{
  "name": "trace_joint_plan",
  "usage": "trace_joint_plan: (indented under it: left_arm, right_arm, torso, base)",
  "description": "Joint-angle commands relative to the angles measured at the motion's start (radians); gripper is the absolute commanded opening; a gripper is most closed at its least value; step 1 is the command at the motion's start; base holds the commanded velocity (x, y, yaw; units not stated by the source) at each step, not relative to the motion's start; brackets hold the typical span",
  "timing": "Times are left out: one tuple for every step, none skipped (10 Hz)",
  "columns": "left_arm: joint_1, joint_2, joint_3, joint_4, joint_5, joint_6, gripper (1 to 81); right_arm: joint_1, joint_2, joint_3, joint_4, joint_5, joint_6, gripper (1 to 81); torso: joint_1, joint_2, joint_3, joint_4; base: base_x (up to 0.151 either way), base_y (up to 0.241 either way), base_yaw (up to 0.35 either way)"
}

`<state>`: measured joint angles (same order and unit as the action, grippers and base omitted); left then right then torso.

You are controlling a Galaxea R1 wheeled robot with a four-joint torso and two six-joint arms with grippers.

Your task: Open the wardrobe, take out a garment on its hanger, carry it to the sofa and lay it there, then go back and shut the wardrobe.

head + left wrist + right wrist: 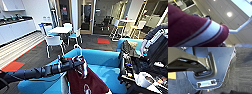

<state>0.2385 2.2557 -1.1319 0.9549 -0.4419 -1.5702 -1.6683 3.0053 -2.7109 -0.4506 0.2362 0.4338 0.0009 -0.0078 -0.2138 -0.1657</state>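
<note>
The garment, a dark red jacket, hangs from the white hanger over the seat of the bright blue sofa. My left arm reaches in from the left, and my left gripper is shut on the hanger just below its hook. In the left wrist view the garment's striped red-and-white collar sits close to the camera. The hanger's white arm sticks out past it against the ceiling. My right arm is folded at the right, beside the robot's body. The wardrobe is out of view.
Behind the sofa stand a white table and white chairs on dark carpet. A white kitchen counter runs along the left wall. Another blue seat is at the right. The right wrist view looks down on the robot's base and carpet.
</note>
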Motion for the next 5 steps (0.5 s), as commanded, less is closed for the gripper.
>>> trace_joint_plan:
  left_arm:
    - [-0.166, -0.014, 0.035, -0.016, -0.067, 0.006, 1.0]
    - [-0.164, -0.016, 0.035, -0.016, -0.067, 0.006, 1.0]
    - [-0.156, -0.016, 0.035, -0.016, -0.069, 0.007, 1.0]
    - [-0.152, -0.016, 0.034, -0.013, -0.069, 0.007, 1.0]
    - [-0.152, -0.016, 0.034, -0.01, -0.069, 0.007, 1.0]
  right_arm:
    - [0.005, -0.007, 0.0, -0.006, -0.052, -0.001, 81.1]
    - [0.005, -0.006, 0.0, -0.006, -0.052, -0.001, 81.1]
    - [0.005, -0.004, 0.0, -0.006, -0.052, -0.001, 81.1]
    - [0.005, -0.004, 0.0, -0.006, -0.052, -0.003, 81.1]
    - [0.005, -0.004, 0.0, -0.006, -0.052, -0.003, 81.1]
  torso:
    - [0.0, 0.0, 0.0, 0.0]
    - [0.0, 0.0, 0.0, 0.0]
    - [0.0, 0.0, 0.0, 0.0]
    - [0.0, 0.0, 0.0, 0.0]
    - [0.0, 0.0, 0.0, 0.0]
  base:
    - [0.0, 0.0, 0.0]
    - [0.0, 0.0, 0.0]
    - [0.0, 0.0, 0.0]
    - [0.0, 0.0, 0.0]
    - [0.0, 0.0, 0.0]
